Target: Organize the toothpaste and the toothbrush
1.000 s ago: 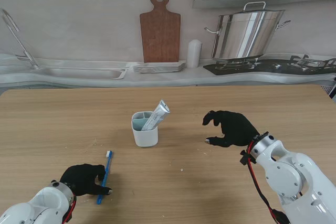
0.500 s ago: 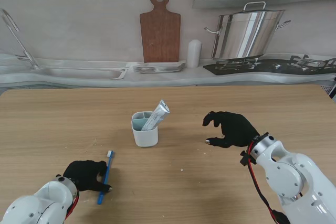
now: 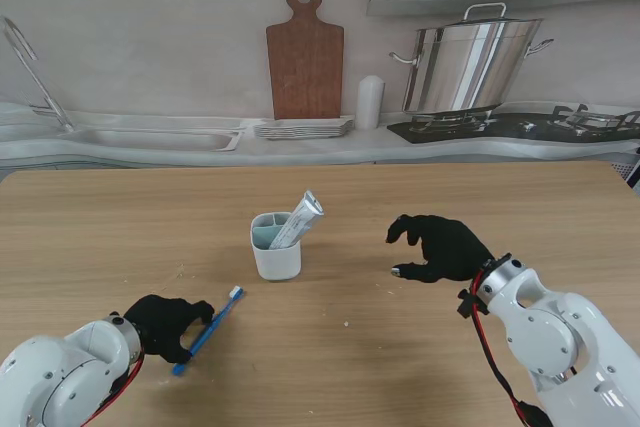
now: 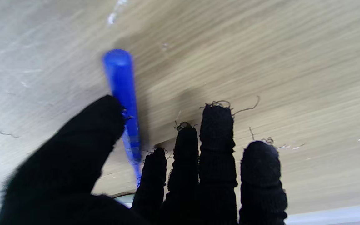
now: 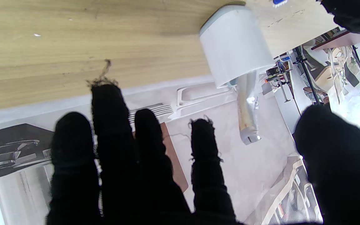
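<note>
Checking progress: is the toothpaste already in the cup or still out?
In. The toothpaste stands tilted inside the white cup, its end sticking out above the rim; the right wrist view shows the same.

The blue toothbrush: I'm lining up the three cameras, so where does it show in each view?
Stand view: blue toothbrush lies slanted near the left hand, nearer to me than the white cup.
Left wrist view: its handle runs between thumb and fingers.
Right wrist view: only its bristle end peeks in at the edge, past the cup.
Shared landmark: the cup, seen from the stand and right wrist.
</note>
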Motion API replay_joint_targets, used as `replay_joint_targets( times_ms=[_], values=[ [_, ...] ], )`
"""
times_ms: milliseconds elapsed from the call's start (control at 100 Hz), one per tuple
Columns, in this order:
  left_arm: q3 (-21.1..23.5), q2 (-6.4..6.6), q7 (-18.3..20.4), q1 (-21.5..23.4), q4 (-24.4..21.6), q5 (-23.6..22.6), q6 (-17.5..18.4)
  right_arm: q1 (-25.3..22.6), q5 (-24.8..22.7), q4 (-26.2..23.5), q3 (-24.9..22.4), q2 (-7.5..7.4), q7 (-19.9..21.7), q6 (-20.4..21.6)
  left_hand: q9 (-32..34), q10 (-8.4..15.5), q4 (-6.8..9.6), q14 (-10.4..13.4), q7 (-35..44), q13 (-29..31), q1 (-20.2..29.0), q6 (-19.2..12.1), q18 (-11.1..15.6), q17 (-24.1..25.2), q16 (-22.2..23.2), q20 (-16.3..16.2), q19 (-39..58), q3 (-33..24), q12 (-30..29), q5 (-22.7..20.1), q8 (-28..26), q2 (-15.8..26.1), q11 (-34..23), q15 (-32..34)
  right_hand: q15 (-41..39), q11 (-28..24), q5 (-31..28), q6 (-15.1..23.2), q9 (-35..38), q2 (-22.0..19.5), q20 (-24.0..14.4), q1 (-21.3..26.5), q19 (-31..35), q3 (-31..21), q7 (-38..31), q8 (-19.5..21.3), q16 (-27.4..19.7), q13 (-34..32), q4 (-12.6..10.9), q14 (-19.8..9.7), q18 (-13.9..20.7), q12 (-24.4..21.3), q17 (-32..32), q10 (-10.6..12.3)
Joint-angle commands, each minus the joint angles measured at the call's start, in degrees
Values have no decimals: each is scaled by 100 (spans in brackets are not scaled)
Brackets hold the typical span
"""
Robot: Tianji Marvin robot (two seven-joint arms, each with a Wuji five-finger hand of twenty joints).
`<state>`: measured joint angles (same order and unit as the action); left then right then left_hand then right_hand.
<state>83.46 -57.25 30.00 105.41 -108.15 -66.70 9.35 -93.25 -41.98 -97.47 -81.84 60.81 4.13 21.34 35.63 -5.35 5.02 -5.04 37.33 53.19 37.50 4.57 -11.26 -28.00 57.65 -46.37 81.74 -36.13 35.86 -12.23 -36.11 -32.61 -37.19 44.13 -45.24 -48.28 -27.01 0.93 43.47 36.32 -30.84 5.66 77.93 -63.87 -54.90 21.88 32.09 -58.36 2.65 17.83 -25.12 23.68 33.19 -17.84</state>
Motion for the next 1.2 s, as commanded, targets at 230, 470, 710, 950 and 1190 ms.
replay_joint_targets(
  times_ms=[230, 470, 710, 950, 1190],
  values=[
    [-97, -74, -256, 151, -97, -212, -444, -40, 19, 12, 34, 8, 132, -28, 375, -196, 193, -19, 216, 421, -458, 140, 134, -395, 283, -61, 435, 1035, -247, -191, -97, 524, 384, 489, -16, 52, -133, 49, 68, -122, 39, 138, 86, -114, 2, -14, 2, -104, -205, 123, -62, -62, 20, -148],
    [-203, -74, -337, 53, -152, -255, -336, -29, 45, 39, 29, 8, 142, -19, 242, -166, 271, 88, 260, 396, -411, -1, 211, -395, 301, 12, 482, 1110, -277, -180, -130, 441, 487, 556, -18, 54, -136, 57, 93, -127, 39, 137, 85, -110, 12, -14, 4, -114, -206, 112, -62, -64, 20, -129],
    [-380, -63, -498, -149, 68, -72, -242, -32, 71, 67, 11, 8, 150, -24, 350, -123, 405, 265, 693, 627, -324, -216, 373, -653, 450, 22, 733, 457, -103, -314, -481, 147, 250, 837, -18, 52, -168, 49, 124, -125, 36, 149, 89, -114, 11, -12, 5, -119, -207, 123, -67, -64, 31, -130],
    [-535, -44, -541, -295, 314, 61, -213, -33, 89, 91, 3, 5, 171, -18, 561, -62, 561, 383, 1087, 858, -248, -380, 472, -894, 564, 49, 1062, -101, 105, -488, -780, 32, 13, 1186, -22, 52, -201, 48, 165, -133, 34, 151, 92, -110, 18, -14, 8, -138, -207, 113, -66, -66, 43, -120],
    [-655, -28, -558, -391, 491, 129, -159, -42, 96, 108, -6, 4, 175, -21, 950, -7, 704, 532, 1519, 1246, -107, -530, 610, -1273, 672, 69, 1477, -421, 324, -773, -1083, 15, -315, 1622, -29, 44, -228, 48, 218, -130, 33, 156, 95, -112, 20, -12, 11, -162, -209, 114, -64, -64, 57, -105]
  ],
)
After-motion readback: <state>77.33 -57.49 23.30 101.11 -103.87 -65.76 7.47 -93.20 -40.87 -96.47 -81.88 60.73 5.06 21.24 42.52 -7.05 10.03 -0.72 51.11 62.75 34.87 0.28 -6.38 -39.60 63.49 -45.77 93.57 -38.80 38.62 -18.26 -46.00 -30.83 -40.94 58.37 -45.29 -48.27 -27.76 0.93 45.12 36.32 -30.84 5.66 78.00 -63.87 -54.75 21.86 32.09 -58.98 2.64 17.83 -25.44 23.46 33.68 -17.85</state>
